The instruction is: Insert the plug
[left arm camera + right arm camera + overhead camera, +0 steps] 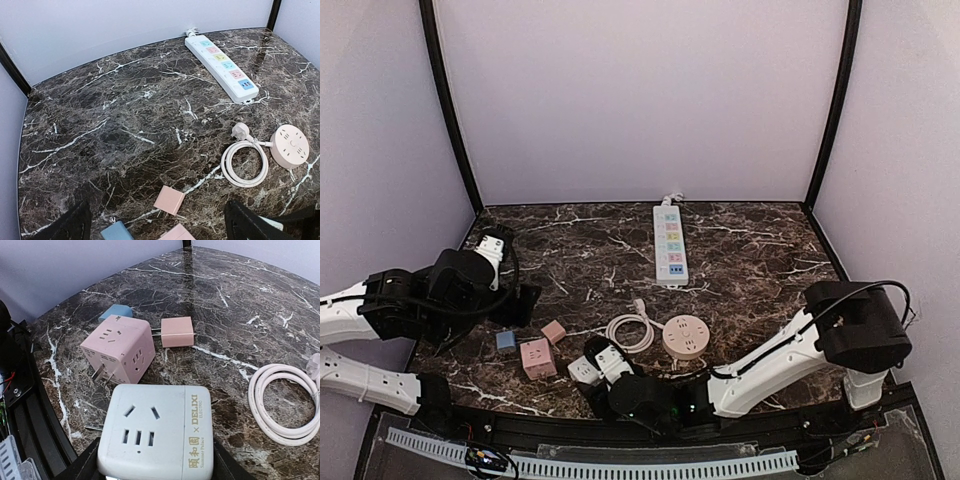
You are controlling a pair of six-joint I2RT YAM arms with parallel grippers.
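A white cube plug adapter [155, 430] lies near the table's front edge [583, 370], metal prongs sticking out at its left. My right gripper [155, 466] is shut on it, a black finger pressed against each side. The white power strip [670, 243] with coloured sockets lies at the back centre [222, 62]. My left gripper [157, 215] hangs open above the table's left side [520, 300], with nothing between its fingers.
A pink cube adapter [117, 347], a small pink charger [177, 332] and a blue charger [116, 311] sit to the left of the white cube. A round pink socket [685, 337] with a coiled white cable [632, 332] lies to its right.
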